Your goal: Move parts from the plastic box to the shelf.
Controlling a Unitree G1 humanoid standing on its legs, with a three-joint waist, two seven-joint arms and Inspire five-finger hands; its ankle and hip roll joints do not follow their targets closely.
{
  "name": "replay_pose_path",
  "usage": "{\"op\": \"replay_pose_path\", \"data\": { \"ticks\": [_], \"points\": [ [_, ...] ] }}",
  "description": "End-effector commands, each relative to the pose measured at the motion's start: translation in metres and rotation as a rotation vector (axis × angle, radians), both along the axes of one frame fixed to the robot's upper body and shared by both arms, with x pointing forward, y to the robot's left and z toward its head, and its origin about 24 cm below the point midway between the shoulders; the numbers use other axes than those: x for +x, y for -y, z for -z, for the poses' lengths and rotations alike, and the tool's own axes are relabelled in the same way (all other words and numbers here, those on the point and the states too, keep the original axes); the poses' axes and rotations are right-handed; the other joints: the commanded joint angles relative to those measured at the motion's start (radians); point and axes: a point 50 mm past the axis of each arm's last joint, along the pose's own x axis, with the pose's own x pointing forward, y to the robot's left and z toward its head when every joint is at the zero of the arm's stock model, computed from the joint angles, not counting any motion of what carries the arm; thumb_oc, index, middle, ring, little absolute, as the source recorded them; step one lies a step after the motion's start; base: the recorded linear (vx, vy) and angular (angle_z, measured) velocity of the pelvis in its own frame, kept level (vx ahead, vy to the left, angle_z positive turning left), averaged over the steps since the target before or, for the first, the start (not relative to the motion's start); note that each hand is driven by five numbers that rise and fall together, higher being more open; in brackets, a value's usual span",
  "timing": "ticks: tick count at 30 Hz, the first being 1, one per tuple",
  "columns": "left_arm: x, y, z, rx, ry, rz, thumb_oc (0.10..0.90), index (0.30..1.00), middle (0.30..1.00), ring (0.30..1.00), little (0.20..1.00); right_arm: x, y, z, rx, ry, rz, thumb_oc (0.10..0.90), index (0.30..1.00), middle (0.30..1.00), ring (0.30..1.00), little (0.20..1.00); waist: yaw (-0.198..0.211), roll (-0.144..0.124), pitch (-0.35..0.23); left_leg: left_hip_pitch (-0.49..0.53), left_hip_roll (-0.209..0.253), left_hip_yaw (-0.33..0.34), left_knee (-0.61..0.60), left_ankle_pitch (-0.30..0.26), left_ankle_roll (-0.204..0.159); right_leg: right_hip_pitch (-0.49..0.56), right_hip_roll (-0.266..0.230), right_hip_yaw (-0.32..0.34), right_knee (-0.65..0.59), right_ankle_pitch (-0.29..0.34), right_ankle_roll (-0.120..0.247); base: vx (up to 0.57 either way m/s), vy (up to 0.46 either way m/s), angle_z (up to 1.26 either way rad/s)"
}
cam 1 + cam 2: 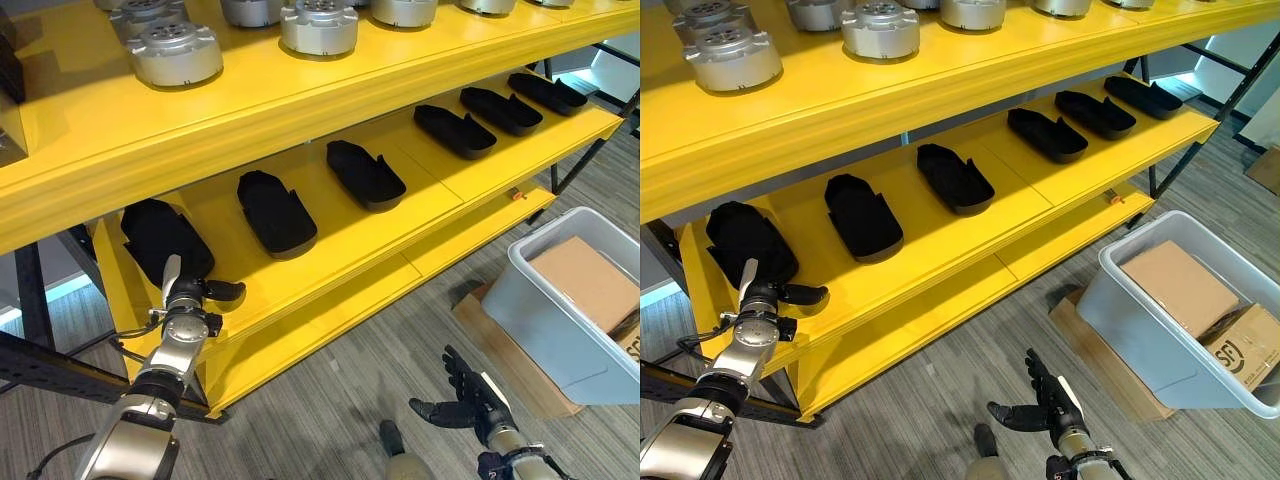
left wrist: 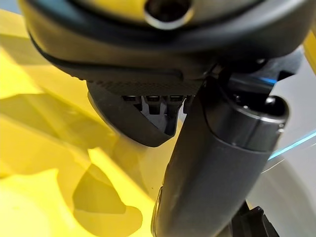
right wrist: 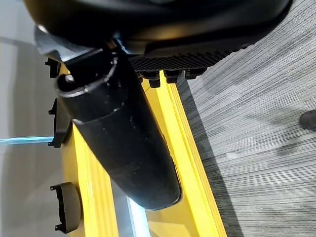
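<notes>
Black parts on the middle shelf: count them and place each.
6, in one row. From the robot's left: the first by the left hand, then the second, third, fourth, fifth and sixth. More may be hidden.

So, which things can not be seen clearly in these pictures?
- Plastic box: a cardboard piece covers its inside in the eye views; parts beneath are hidden.
- Left hand: its fingers lie against the leftmost black part, so any grasp is unclear.
- Silver parts on the top shelf: several cut off by the edge.
</notes>
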Motion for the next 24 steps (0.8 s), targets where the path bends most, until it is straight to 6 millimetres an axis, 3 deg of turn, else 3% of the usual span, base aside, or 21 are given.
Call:
{"op": "replay_pose_path", "data": {
  "ticks": [1, 14, 24],
  "points": [
    [0.029, -0.007, -0.057, -0.02, 0.213, -0.047, 0.9, 1.0, 1.0, 1.0, 1.0, 0.03, 0.003, -0.045, 0.005, 0.264, -0.026, 0.9, 1.0, 1.0, 1.0, 1.0, 0.008, 0.001, 0.01, 0.07, 0.06, 0.029, 0.008, -0.038, -0.001, 0.064, -0.033, -0.004, 0.059, -0.114, 0.029, 0.0, 0.0, 0.0],
    [0.006, -0.006, -0.023, -0.067, 0.161, -0.042, 0.9, 1.0, 1.0, 1.0, 1.0, 0.029, 0.006, -0.044, -0.006, 0.264, -0.008, 0.9, 1.0, 1.0, 1.0, 1.0, 0.029, -0.002, 0.009, 0.078, 0.059, 0.02, 0.006, -0.041, 0.001, 0.085, -0.034, -0.019, 0.059, -0.12, 0.023, 0.0, 0.0, 0.01],
    [-0.004, -0.011, -0.013, -0.047, 0.128, -0.051, 0.9, 1.0, 1.0, 1.0, 1.0, 0.028, 0.007, -0.042, -0.007, 0.253, -0.005, 0.9, 1.0, 1.0, 1.0, 1.0, 0.038, -0.003, 0.007, 0.081, 0.057, 0.018, 0.005, -0.043, 0.003, 0.092, -0.034, -0.026, 0.057, -0.12, 0.023, 0.0, 0.0, 0.0]
  ]
}}
